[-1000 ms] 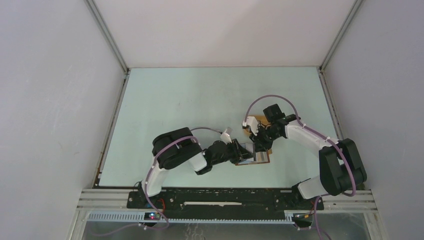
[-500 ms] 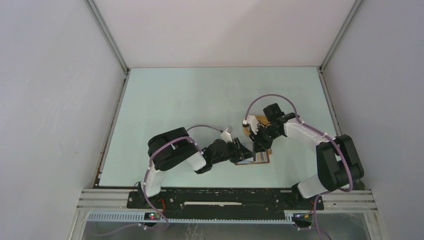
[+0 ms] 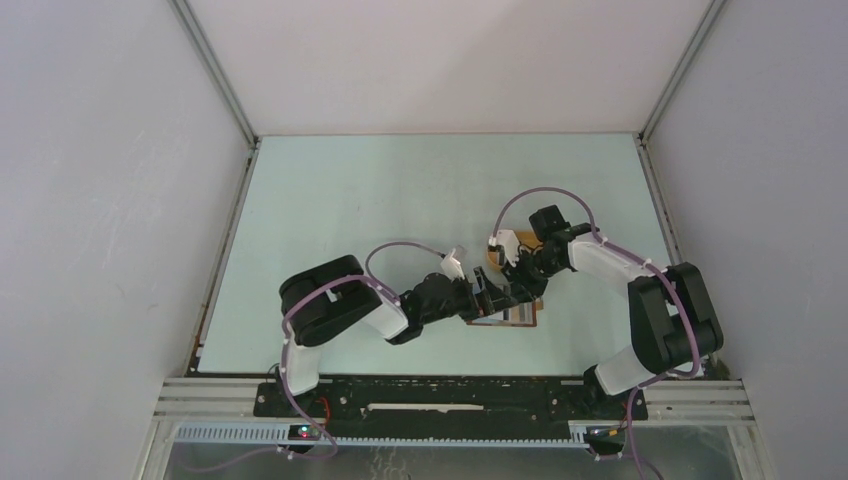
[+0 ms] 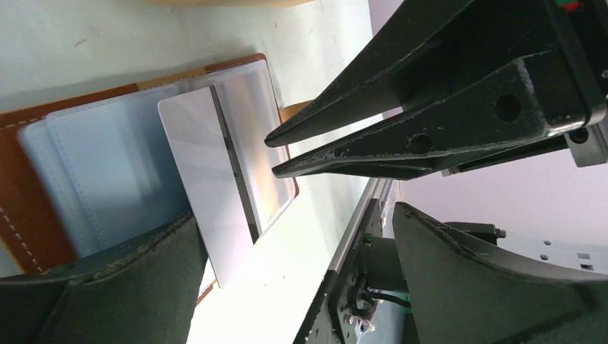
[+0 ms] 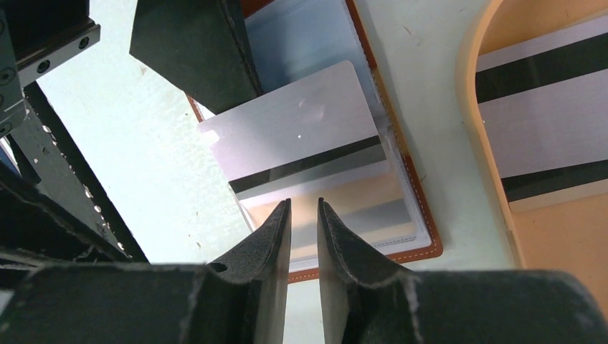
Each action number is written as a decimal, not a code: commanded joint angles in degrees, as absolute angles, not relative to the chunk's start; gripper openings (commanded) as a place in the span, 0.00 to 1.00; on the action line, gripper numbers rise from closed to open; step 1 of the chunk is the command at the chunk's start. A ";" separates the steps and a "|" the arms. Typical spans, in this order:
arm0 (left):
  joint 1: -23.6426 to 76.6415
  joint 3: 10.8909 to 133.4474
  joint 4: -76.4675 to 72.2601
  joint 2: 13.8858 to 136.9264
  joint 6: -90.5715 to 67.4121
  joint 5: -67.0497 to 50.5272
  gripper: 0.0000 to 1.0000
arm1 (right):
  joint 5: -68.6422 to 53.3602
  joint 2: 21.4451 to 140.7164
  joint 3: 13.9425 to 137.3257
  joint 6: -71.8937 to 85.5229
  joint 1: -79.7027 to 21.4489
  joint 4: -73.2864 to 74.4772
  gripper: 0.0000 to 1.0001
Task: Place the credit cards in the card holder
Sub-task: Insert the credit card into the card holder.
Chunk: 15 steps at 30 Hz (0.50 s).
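Straddling the pale grey striped card [image 5: 301, 136], left tool [image 4: 295, 215] stands open; card lodges in reddish-brown leather card holder [image 4: 21, 208]; right tool [image 5: 305, 202] nearly closed, grip unclear, probably pinning holder flat.

The left arm [image 3: 340, 305] lay folded low, its wrist stretched rightward, and the left gripper [image 4: 295, 215] had its jaws spread wide with nothing between them. The right arm [image 3: 610, 265] curved in from the right side. The right gripper [image 5: 304, 204] pointed downward, jaws nearly together with a thin empty gap.
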<state>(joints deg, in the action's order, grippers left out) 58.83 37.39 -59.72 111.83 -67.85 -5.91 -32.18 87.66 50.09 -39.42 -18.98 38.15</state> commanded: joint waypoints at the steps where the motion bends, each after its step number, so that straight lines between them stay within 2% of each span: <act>1: 58.54 36.31 -55.87 109.96 -64.53 -4.41 1.00 | -32.59 87.55 52.03 -38.67 -18.37 38.83 0.27; 15: 58.54 37.45 -49.65 108.58 -61.90 -4.65 1.00 | -36.36 85.18 52.38 -37.70 -16.55 39.08 0.27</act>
